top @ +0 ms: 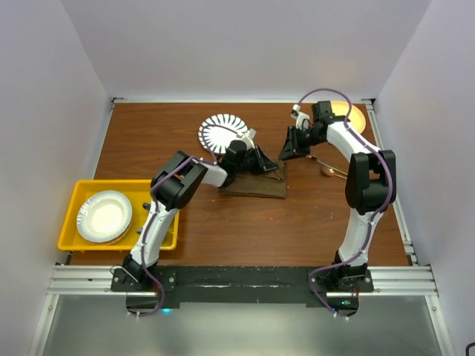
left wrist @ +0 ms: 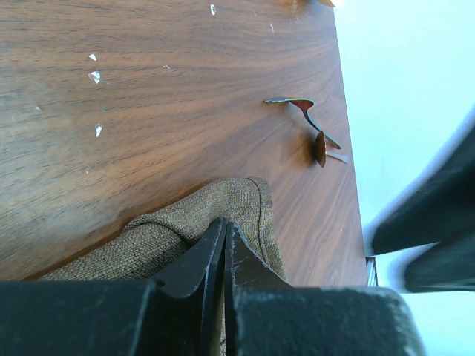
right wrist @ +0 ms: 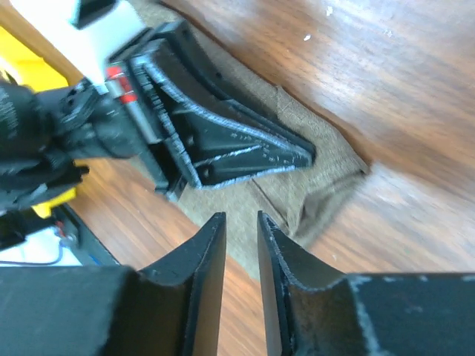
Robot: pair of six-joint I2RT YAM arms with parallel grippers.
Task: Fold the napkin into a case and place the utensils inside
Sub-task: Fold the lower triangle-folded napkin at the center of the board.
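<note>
The olive-brown napkin (top: pixel 256 184) lies folded into a long rectangle at the table's middle. It also shows in the left wrist view (left wrist: pixel 167 231) and the right wrist view (right wrist: pixel 320 182). My left gripper (top: pixel 266 163) is shut, its tips (left wrist: pixel 224 222) resting on top of the cloth near its right end. My right gripper (top: pixel 286 153) hovers just above the napkin's right corner, jaws a little apart and empty (right wrist: pixel 241 216). The two utensils (top: pixel 332 169) lie on the wood right of the napkin: an iridescent piece (left wrist: pixel 300 104) and a copper spoon (left wrist: pixel 320 147).
A striped plate (top: pixel 221 130) sits behind the napkin. An orange plate (top: pixel 350 115) is at the back right corner. A yellow tray (top: pixel 74 200) holding a white plate (top: pixel 106 216) stands at the left edge.
</note>
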